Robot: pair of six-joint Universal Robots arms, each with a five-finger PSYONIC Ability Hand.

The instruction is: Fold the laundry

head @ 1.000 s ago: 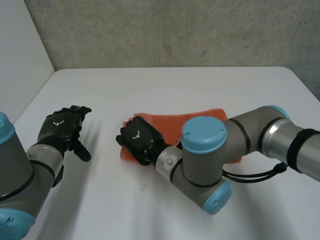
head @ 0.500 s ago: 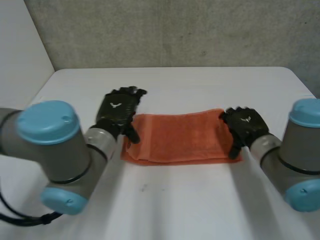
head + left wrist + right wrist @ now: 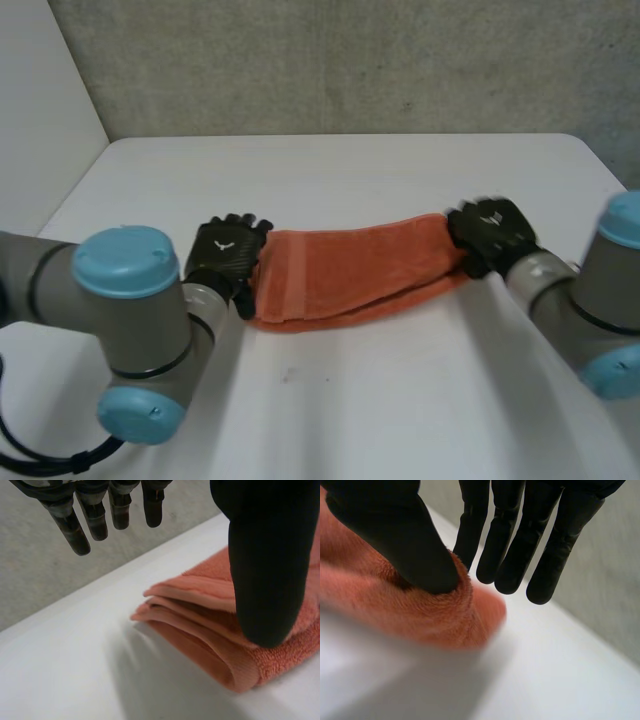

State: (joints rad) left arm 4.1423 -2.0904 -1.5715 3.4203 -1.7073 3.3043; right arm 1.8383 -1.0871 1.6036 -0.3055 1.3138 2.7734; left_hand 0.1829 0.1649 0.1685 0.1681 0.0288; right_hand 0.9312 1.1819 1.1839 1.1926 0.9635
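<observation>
The right hand has closed onto the orange towel on the table. The left hand, at the towel's 9 o'clock end, has its thumb resting and fingers straight. The right hand pinches the 3 o'clock end. A one-sided pull could spill the folds.

Towel plain orange; table white; left hand, right hand black; wall mottled grey; arms grey, caps light-blue.

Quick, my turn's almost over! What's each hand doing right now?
Left hand: open, thumb resting on the folded orange terry towel.
Right hand: shut, pinching the towel's other end.
</observation>
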